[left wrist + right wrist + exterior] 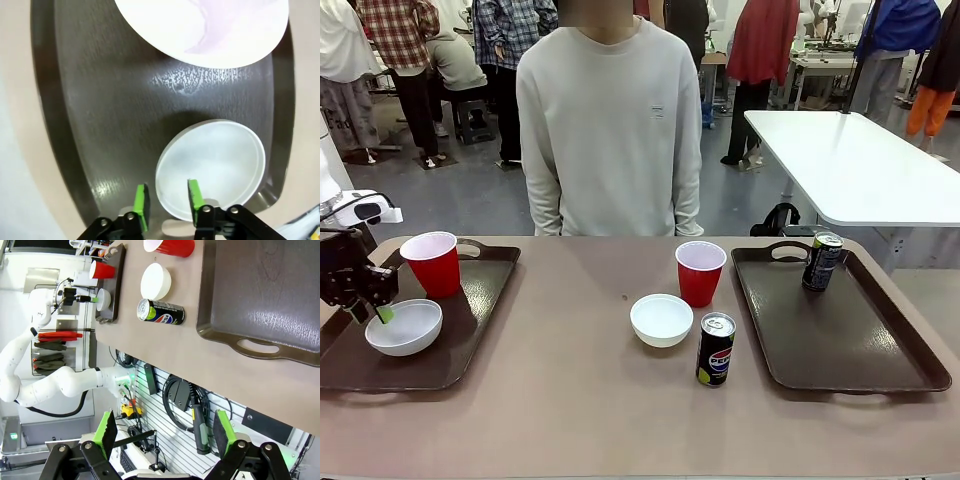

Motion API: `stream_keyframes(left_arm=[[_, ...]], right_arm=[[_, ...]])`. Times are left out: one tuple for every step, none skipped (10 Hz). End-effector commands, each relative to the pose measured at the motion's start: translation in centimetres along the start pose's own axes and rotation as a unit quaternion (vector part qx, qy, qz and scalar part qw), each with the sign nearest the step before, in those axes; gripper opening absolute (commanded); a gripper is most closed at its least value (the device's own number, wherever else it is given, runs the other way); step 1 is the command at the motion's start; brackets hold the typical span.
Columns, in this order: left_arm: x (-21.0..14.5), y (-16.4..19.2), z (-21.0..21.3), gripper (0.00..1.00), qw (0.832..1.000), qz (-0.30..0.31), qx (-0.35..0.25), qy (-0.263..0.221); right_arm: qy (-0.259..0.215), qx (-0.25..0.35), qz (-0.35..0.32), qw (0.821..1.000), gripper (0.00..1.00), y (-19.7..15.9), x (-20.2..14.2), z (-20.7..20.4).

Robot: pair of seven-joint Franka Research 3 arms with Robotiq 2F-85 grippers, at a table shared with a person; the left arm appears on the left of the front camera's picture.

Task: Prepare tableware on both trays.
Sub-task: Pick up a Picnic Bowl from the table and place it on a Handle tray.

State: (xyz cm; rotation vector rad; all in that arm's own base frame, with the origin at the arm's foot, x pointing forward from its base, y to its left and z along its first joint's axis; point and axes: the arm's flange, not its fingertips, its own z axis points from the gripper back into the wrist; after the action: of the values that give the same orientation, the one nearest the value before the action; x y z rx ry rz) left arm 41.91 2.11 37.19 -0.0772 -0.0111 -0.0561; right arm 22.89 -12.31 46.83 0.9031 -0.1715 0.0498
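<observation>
Right now two dark brown trays lie on the tan table, one at each end. There are also two red cups, two white bowls and two drink cans.

The left tray carries one red cup at its far end and one white bowl nearer the robot. The two stand close together. The right tray carries a single dark can, upright near its far handle.

Between the trays, on the bare table, stand the second red cup, the second white bowl and the Pepsi can. The cup is farthest from the robot, the bowl is just beside it, and the can is nearest, close to the right tray's edge but outside it.

The left gripper hangs low over the left tray at the bowl's rim. In the left wrist view its green pads stand apart, one outside the bowl and one over its inside. The rim lies between them, unclamped.

The right gripper has its fingers spread wide with nothing between them. It is held off the near side of the table, beyond the right tray's handle.

A person in a pale sweatshirt stands at the far side, arms down.
</observation>
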Motion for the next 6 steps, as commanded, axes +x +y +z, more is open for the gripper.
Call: stream_keyframes(left_arm=[[-2.1, -0.6, 1.7, 0.86, 1.0, -0.004, 0.017, -0.013], [-3.6, -1.2, 3.0, 0.55, 0.999, -0.015, 0.022, -0.022], [-5.9, -2.1, 4.6, 1.0, 0.998, -0.041, 0.021, -0.035], [-7.9, -2.9, 5.9, 0.75, 0.997, -0.064, 0.007, -0.044], [-9.6, -3.3, 7.8, 1.0, 0.992, -0.095, -0.05, -0.059], [-11.5, -3.2, 10.0, 0.95, 0.983, -0.112, -0.111, -0.09]], right_arm=[[-0.004, 0.013, 0.002, 1.0, 1.0, 0.1, 0.1, 0.0], [-0.004, 0.013, 0.002, 1.0, 1.0, 0.1, 0.1, 0.0], [-0.004, 0.013, 0.002, 1.0, 1.0, 0.1, 0.1, 0.0], [-0.004, 0.013, 0.002, 1.0, 1.0, 0.1, 0.1, 0.0], [-0.004, 0.013, 0.002, 1.0, 1.0, 0.1, 0.1, 0.0], [-0.004, 0.013, 0.002, 1.0, 1.0, 0.1, 0.1, 0.0]])
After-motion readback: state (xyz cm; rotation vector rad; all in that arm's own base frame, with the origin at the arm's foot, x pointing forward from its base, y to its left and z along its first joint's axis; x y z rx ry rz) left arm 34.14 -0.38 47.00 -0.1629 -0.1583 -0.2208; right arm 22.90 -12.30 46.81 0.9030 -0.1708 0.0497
